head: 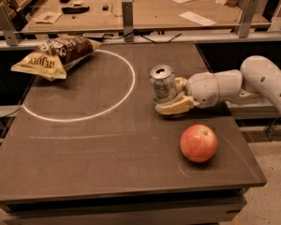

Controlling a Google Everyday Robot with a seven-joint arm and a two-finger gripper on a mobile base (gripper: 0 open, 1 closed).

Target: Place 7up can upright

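— Starting nearest on the table (107,163): what's that red thing?

— An apple (198,143), loose near the front right corner and well clear of the work.

— And the 7up can (163,84)?

— Just behind the apple, upright with its pull-tab top showing, right of the white circle (133,81). The gripper (168,96) reaches in from the right, low and level, with its jaws opening around the can's lower body, one in front and one behind. Letting go low on the can should keep it from tipping.

— Is it set down?

— Probably. Its base looks to be on the table, though the near jaw hides that edge.

— Farther back?

— A chip bag (54,56) lies across the circle's far left rim, and a workbench (178,11) stands beyond.
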